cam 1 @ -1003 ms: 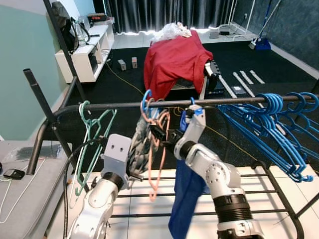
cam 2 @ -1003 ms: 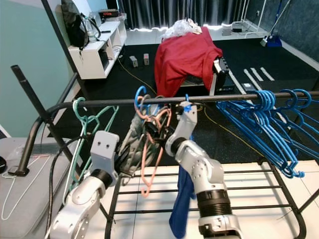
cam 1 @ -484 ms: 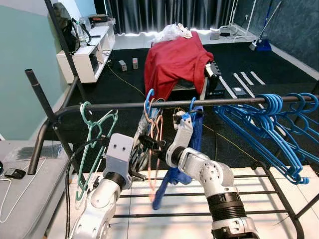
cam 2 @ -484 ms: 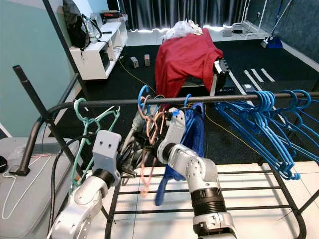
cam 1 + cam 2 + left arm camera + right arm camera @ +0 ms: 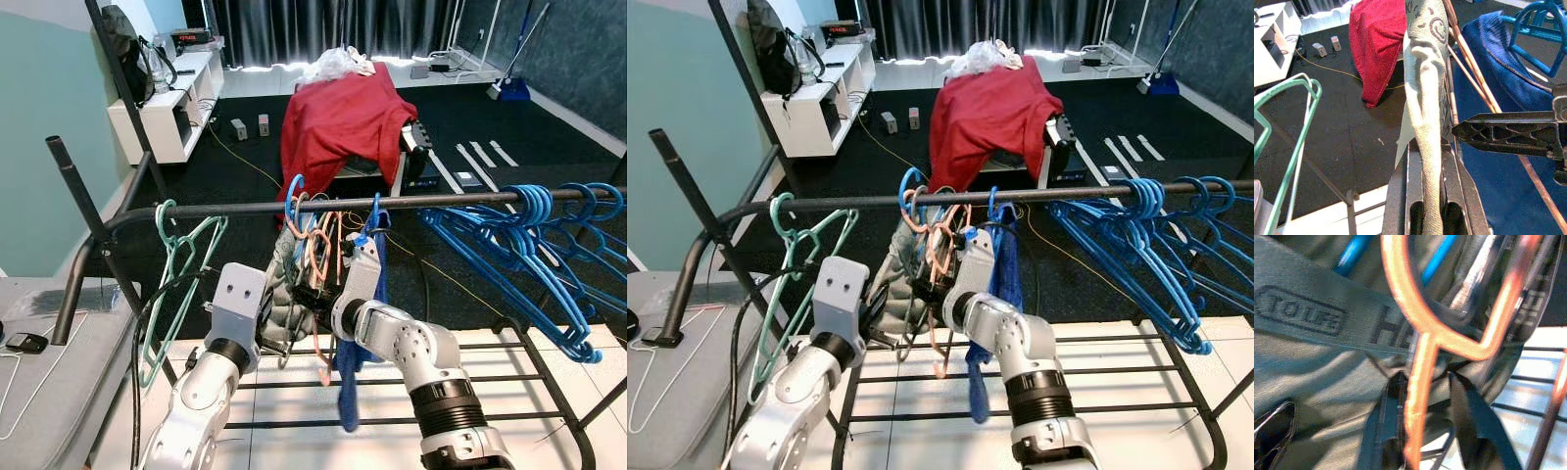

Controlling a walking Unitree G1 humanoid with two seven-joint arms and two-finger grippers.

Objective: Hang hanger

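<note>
Clamping pink hanger (image 5: 1420, 347), right gripper (image 5: 1422, 431); grey waistband (image 5: 1317, 323) lettering partly legible

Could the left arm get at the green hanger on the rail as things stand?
Probably not yet: the left pincer is shut on the grey garment. The green hanger hangs on the rail on that arm's side with nothing between, so it would need to let go first.

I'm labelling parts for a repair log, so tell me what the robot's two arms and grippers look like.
Both arms are silver metal with rounded joints and black ribbed collars. The left arm ends in a flat silver wrist plate with two holes, with a black cable running beside it. The left gripper and right gripper each have two long black fingers.
</note>
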